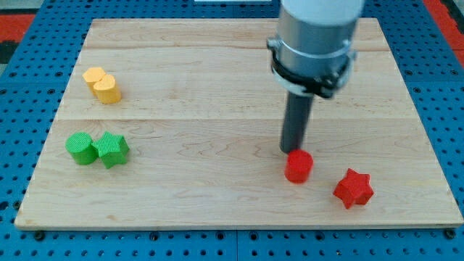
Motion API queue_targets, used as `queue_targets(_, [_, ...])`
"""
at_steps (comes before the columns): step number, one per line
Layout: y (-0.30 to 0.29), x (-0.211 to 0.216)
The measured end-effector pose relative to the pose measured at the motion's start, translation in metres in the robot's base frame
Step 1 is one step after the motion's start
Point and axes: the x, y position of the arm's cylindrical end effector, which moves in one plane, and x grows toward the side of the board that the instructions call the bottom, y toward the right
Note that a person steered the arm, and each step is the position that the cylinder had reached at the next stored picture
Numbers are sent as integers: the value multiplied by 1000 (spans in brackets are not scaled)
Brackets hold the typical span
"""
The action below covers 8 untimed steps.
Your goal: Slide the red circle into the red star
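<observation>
In the camera view, a pale wooden board (217, 87) with visible grain and plank seams lies on a blue perforated base (22, 109) that frames it on all sides. The grey cylindrical body of the arm (315, 36) comes down from the view's top, right of centre, ringed by a black clamp, and narrows into a straight dark rod. My tip (293, 151) sits at the rod's lower end, right at the upper left edge of the small red circle block (299, 166); it looks to be touching the block, though the contact itself is too fine to confirm. The tool is a plain rod with no jaws, so nothing about it can be apart, together or clamped.

The red circle block lies in the lower right part of the board, and the red star-shaped block (353, 188) sits just beside it toward the view's lower right, with a narrow strip of bare wood between the two.

Far off at the view's left, two yellow blocks (102, 84), a hexagon and a heart side by side, rest near the upper left. Below them, a green circle block (80, 148) and a green star block (112, 149) stand side by side, touching or nearly so
</observation>
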Motion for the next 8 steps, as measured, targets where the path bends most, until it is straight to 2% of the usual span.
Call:
queue_targets(1, [6, 9])
queue_targets(2, [-15, 29])
queue_targets(5, [-21, 100])
queue_targets(7, [33, 83])
queue_targets(8, [34, 80])
